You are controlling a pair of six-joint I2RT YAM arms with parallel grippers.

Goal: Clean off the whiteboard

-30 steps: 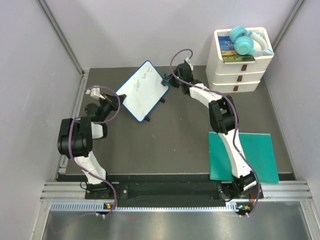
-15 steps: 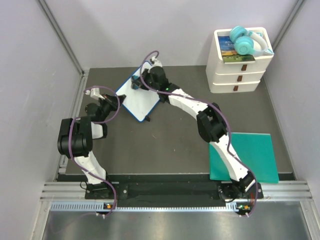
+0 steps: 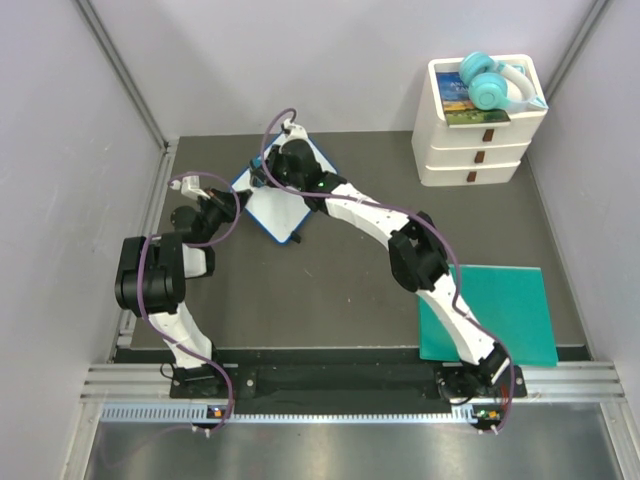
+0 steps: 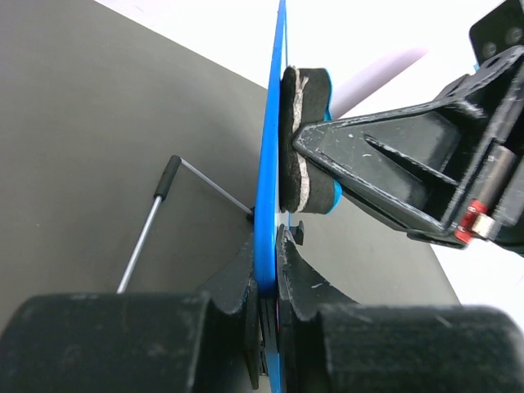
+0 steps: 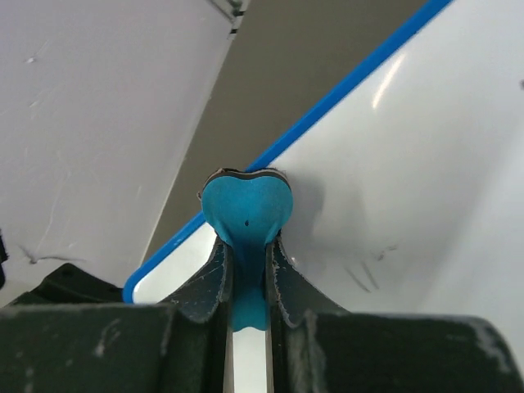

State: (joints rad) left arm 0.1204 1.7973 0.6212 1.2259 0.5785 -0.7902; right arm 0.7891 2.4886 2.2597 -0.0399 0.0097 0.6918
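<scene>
Left wrist view: the left gripper (image 4: 266, 246) has its fingers clamped on the blue rim of the whiteboard (image 4: 269, 123), seen edge-on. The right gripper (image 5: 246, 246) fingers pinch a blue eraser (image 5: 246, 205) pressed against the white face. The board stands tilted at the far left of the table (image 3: 330, 290), its long axis running near-left to far-right, and the right arm (image 3: 360, 210) largely hides it from above.

Left arm (image 3: 150, 275), white and black, is kept folded tight near the left wall, its black two-finger left gripper (image 4: 266, 282) clamped onto the blue rim of the small white whiteboard (image 5: 393, 164). Right arm (image 3: 365, 210) is stretched way out leftward, right gripper (image 5: 246, 270) pinched on a blue heart-shaped felt eraser (image 5: 246, 209).
</scene>
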